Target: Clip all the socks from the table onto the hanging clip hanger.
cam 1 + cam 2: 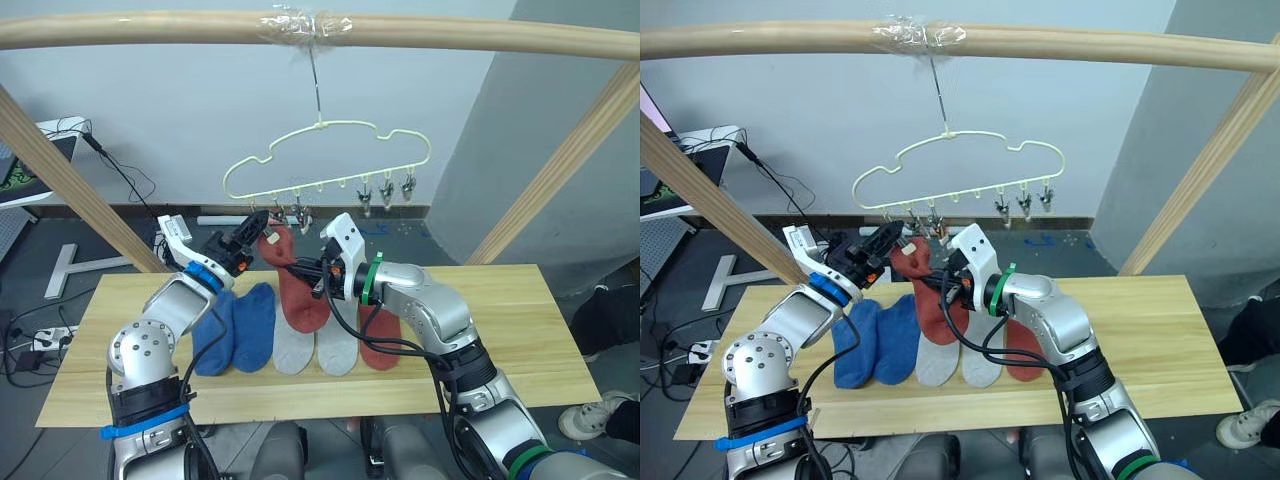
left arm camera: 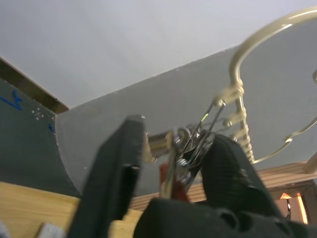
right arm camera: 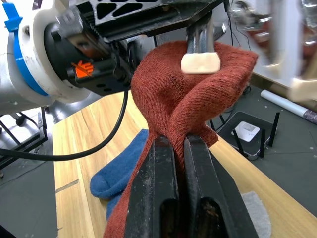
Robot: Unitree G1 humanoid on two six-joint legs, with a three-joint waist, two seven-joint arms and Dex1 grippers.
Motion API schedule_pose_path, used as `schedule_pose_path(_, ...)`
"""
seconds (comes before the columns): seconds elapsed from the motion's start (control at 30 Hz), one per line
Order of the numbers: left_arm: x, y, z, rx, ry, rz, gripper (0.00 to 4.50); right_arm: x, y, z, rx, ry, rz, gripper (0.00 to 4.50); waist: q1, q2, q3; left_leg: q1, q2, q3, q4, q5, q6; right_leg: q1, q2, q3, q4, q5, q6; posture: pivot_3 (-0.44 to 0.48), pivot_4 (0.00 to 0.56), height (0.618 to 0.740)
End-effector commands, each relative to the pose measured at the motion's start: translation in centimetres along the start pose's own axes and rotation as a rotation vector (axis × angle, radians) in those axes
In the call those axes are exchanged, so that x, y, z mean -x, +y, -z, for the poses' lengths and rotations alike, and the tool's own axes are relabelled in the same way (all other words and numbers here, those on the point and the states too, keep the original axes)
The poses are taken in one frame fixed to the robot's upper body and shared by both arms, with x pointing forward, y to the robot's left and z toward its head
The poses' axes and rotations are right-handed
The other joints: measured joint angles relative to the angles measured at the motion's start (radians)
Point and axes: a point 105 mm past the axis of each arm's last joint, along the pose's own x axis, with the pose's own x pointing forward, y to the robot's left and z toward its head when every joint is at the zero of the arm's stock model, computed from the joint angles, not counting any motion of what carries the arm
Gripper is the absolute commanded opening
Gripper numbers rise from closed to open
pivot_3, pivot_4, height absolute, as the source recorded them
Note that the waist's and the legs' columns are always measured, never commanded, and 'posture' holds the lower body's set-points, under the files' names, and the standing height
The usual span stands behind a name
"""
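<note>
A rust-red sock (image 1: 297,285) hangs lifted above the worktop (image 1: 520,330), its upper edge raised to the left end of the clip hanger (image 1: 330,160), where a dark metal clip (image 3: 200,47) with a pale tip lies against the fabric. The right tool (image 3: 181,163) pinches a twisted fold of this sock just below the clip, its two black fingers pressed nearly together on the cloth. The left tool (image 2: 171,163) sits at the same end of the hanger, its fingers parted around a metal clip and letting go of its handles. Below the hanger, five more socks lie side by side on the pale wood: two blue socks (image 1: 238,330) toward the left, two light grey socks (image 1: 315,350) in the middle and a second rust-red sock (image 1: 380,345) on the right, partly covered by the right arm. The hanger's hook hangs from a thick wooden pole (image 1: 450,35) above, fixed there with clear tape, and three free clips (image 1: 387,190) dangle at the hanger's right end.
</note>
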Motion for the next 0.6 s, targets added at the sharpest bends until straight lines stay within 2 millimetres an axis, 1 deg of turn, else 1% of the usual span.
schedule_pose_path(0.03,0.6,-1.3,-1.3,-0.037,-0.035,0.045,3.35,-0.2,0.6,-0.7,0.005,-0.037,-0.020,0.00,0.000,0.000,0.000,-0.001,0.000,0.000,0.000,0.000,0.000,0.000,0.000,0.000,0.000,0.000,0.000,0.078,0.227,0.740)
schedule_pose_path(0.1,0.9,-1.1,-1.4,-0.042,-0.032,0.036,3.92,-0.3,0.7,-0.7,0.001,-0.038,-0.021,0.00,0.000,0.000,0.000,-0.001,0.000,0.000,0.000,0.000,0.000,-0.001,0.000,0.000,0.000,0.001,-0.001,0.078,0.227,0.740)
schedule_pose_path(0.13,1.1,-1.1,-1.4,-0.043,-0.030,0.033,4.31,-0.3,0.8,-0.7,-0.001,-0.038,-0.022,0.00,0.000,0.000,0.000,-0.001,0.000,0.000,0.000,0.000,0.000,-0.001,-0.001,0.000,0.000,0.001,-0.001,0.078,0.227,0.740)
schedule_pose_path(0.17,1.3,-1.1,-1.4,-0.048,-0.026,0.032,4.48,-0.4,0.9,-0.6,-0.005,-0.036,-0.024,0.00,0.000,0.000,0.000,-0.002,0.000,0.000,0.000,0.000,0.000,-0.001,-0.001,0.000,0.000,0.001,-0.002,0.078,0.227,0.740)
schedule_pose_path(0.27,2.1,-0.9,-1.5,-0.071,-0.014,0.016,4.48,-0.5,1.3,-0.2,-0.041,-0.031,-0.037,0.00,0.000,0.000,0.001,-0.002,0.000,-0.001,-0.001,0.000,0.000,-0.001,-0.001,-0.001,0.000,0.001,-0.002,0.087,0.231,0.740)
schedule_pose_path(0.37,3.2,-0.6,-1.5,-0.150,0.026,-0.003,4.50,-0.8,2.1,-0.1,-0.117,-0.040,-0.071,0.83,-0.001,0.000,0.002,-0.002,0.000,-0.001,-0.001,0.000,0.000,-0.001,-0.001,-0.001,0.000,0.001,-0.002,0.090,0.232,0.740)
schedule_pose_path(0.6,3.9,-1.5,-1.3,-0.220,0.076,0.019,4.50,-0.6,1.8,0.2,-0.120,-0.022,-0.069,3.37,0.011,0.000,0.006,-0.002,0.000,-0.002,0.000,0.000,0.000,-0.001,-0.001,-0.002,0.000,0.000,0.000,0.100,0.230,0.740)
